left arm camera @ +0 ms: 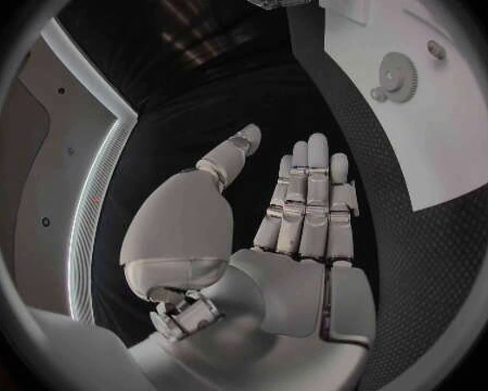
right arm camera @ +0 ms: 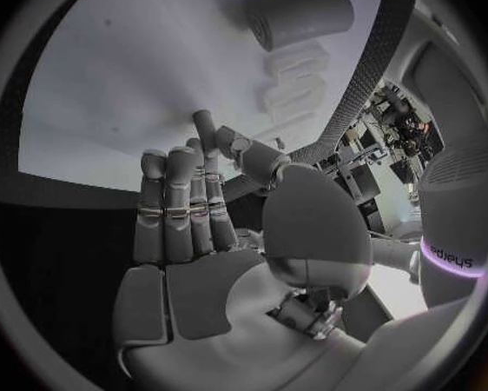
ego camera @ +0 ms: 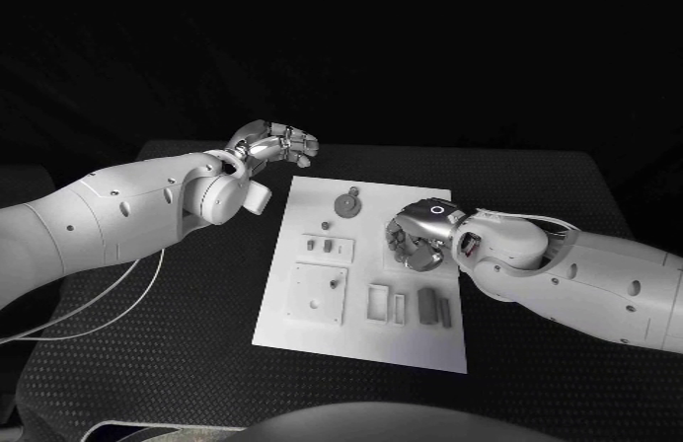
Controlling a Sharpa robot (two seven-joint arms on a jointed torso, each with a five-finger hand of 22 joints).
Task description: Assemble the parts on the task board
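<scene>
Black table (ego camera: 171, 343), dotted mat all over it, and the white board (ego camera: 363, 338) lies in the middle with its far end toward the top of the head view.

Left hand (ego camera: 273, 144) hovers off the board's far left corner, over bare mat. In its wrist view the fingers (left arm camera: 309, 191) stand straight and side by side, the thumb out to one side, nothing in the palm: released.

Right hand (ego camera: 417, 233) hangs over the board's right side, palm down. In its wrist view the fingers (right arm camera: 179, 200) rise straight together and the thumb leans in toward them; nothing shows between them, but it has likely closed on something.

Now the parts. A square plate (ego camera: 318, 292) sits raised on the board's left half, a small peg (ego camera: 336, 284) standing in it. To its right a slotted frame (ego camera: 379, 303), then one narrow open frame, a dark cylinder (ego camera: 425, 303) and a grey strip (ego camera: 445, 312) in a row. At the far end, a round gear (ego camera: 347, 204) lies flat on the board, small pegs (ego camera: 329, 246) nearer.
</scene>
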